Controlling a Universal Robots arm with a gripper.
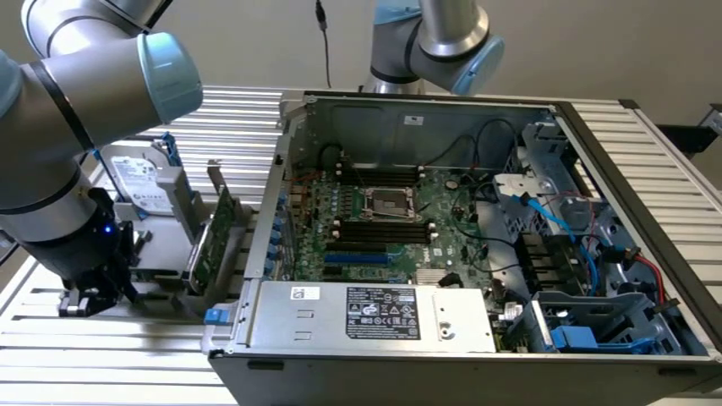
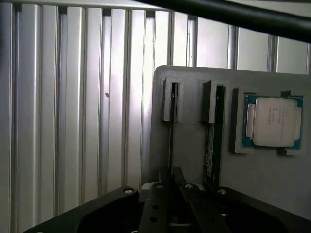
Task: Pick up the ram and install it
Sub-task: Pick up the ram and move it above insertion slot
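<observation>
Our pincer (image 2: 171,188) is down at the tray (image 2: 194,77), and the ram (image 2: 171,131) lies straight ahead of it, on its midline. The stick stands on edge in a slot with its long axis running directly away from the pincer, so we see it as a thin dark line. The pincer is shut, but we cannot tell whether it has hold of the ram. A second stick (image 2: 210,141) stands in the next slot, just beside the ram to one side of the pincer, and shows a strip of label. The case (image 1: 282,169) is well apart from the pincer.
</observation>
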